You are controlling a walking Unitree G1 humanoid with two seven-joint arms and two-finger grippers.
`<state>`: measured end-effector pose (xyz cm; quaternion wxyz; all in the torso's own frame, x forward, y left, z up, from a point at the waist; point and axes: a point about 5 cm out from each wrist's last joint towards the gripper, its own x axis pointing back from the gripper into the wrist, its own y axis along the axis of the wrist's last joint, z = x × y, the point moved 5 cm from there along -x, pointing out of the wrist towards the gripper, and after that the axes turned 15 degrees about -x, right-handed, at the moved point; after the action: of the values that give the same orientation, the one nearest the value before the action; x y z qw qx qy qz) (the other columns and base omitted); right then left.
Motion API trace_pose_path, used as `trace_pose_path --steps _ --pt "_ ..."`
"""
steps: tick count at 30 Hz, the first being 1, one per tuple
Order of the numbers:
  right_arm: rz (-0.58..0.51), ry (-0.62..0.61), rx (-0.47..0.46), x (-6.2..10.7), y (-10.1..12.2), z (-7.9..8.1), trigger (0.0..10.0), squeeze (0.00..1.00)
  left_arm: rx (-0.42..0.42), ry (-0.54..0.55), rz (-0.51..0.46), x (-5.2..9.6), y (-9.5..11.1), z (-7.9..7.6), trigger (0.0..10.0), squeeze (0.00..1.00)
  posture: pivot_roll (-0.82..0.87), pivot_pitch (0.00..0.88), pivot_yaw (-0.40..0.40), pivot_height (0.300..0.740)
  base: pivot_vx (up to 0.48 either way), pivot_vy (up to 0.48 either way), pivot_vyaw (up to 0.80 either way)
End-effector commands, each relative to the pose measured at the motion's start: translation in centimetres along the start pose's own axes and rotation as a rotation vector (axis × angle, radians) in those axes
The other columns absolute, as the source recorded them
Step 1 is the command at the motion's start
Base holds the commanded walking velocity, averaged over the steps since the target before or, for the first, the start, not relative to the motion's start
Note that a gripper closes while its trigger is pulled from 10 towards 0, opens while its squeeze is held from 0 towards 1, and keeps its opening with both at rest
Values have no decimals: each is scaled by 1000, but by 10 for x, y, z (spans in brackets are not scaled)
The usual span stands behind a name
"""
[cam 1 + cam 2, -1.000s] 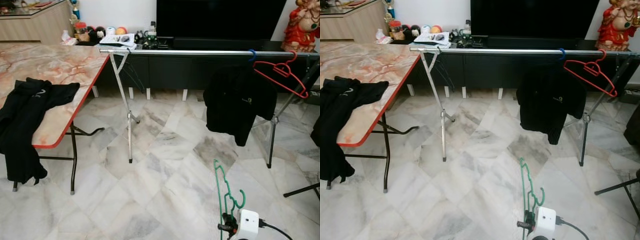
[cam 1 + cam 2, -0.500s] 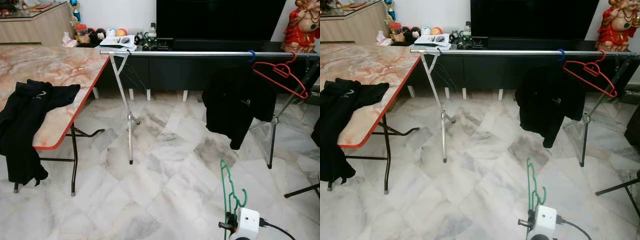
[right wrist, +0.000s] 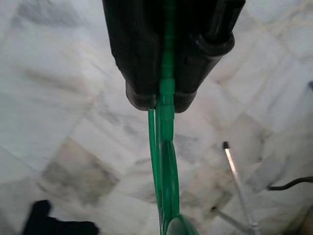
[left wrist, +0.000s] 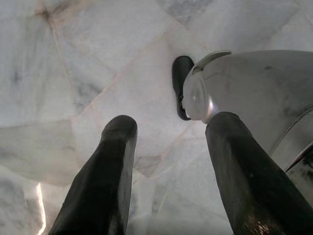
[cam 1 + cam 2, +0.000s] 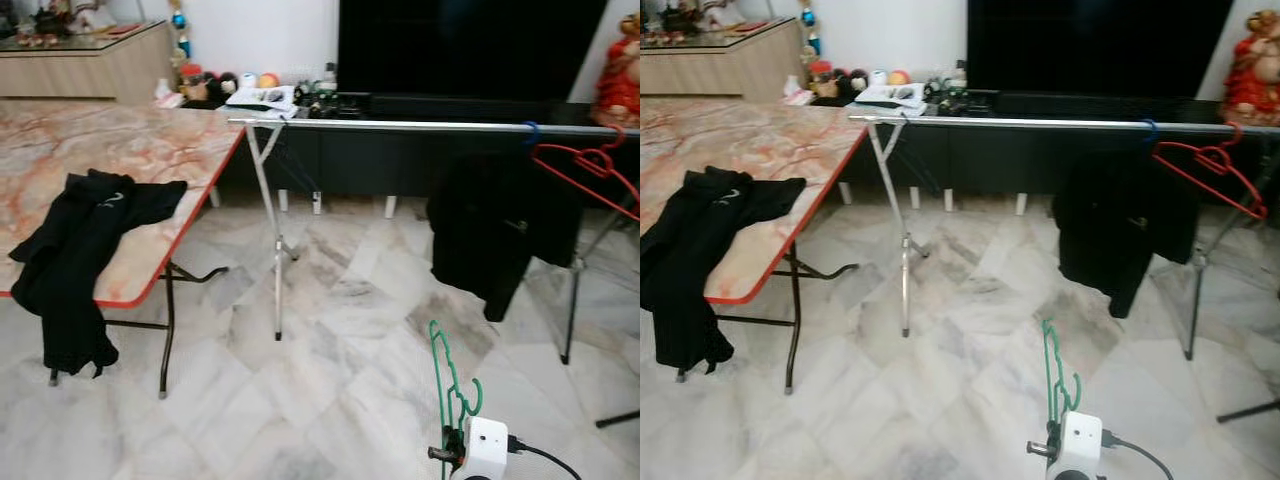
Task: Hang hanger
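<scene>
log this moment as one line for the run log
right gripper: shut on green hanger, held upright | left gripper: open, idle above floor | rail: black garment, red hanger | stage: nearing rail

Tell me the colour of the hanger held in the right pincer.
Green. The hanger shows best in the right wrist view, clamped in the right pincer.

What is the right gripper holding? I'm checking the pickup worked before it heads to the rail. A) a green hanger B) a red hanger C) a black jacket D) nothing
A: the right gripper has its two black fingers closed on the green hanger, which stands up from it over the floor, while the red hanger already hangs on the rail.
</scene>
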<state>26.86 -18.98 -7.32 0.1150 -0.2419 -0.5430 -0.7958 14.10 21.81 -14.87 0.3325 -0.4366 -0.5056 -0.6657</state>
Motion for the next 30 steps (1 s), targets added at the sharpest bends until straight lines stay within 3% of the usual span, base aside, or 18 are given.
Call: trace_pose_path --steps 1,12,16,23,30 --pt "-19 -12 16 0 5 -3 10000 0 -15 6 15 1 -6 3 10000 0 48 0 29 740 296 0 0" --pt "-26 -24 9 -1 7 -5 10000 0 -14 6 16 1 -6 3 10000 0 48 0 29 740 296 0 0" --pt "-57 -52 2 -5 21 -12 10000 0 -19 6 34 3 -14 6 10000 0 50 0 26 740 300 0 0" --pt "-79 -36 9 -8 29 -5 10000 0 -16 10 45 5 -21 12 10000 0 50 5 25 740 303 0 0" --pt "-80 -4 53 -10 31 1 10000 0 -22 4 34 3 -13 8 10000 0 46 16 19 740 306 0 0"
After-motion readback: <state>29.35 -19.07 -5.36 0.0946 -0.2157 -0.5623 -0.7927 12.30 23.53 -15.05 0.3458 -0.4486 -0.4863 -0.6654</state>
